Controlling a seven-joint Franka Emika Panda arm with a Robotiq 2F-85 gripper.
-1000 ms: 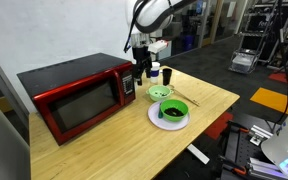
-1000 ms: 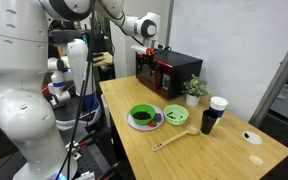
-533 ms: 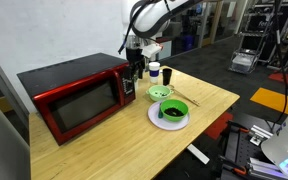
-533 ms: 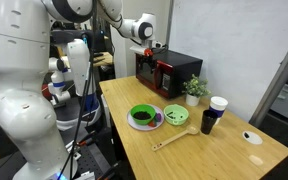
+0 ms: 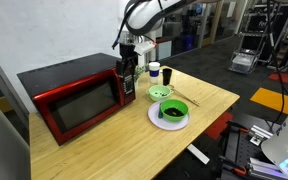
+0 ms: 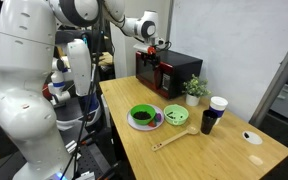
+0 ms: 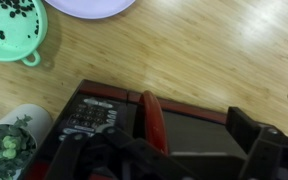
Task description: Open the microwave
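- Wooden table (image 5: 209,100) in a busy lab, with the microwave (image 5: 79,100) at one end, door shut.
- Gripper (image 5: 127,68) hangs by the door handle (image 7: 152,120), fingers spread, gripping nothing.
- Looks like the approach step. The next move calls for closing on that handle and pulling outward.

Light wooden table (image 5: 104,150), set with a glossy red microwave (image 5: 79,98) at one end. Just beside it, a small potted plant (image 6: 194,90), a white cup (image 5: 154,70) and a dark cup (image 5: 168,77). Nearer mid-table, a green strainer (image 5: 160,93), a pale plate (image 5: 183,123) and a wooden spoon (image 6: 172,138).
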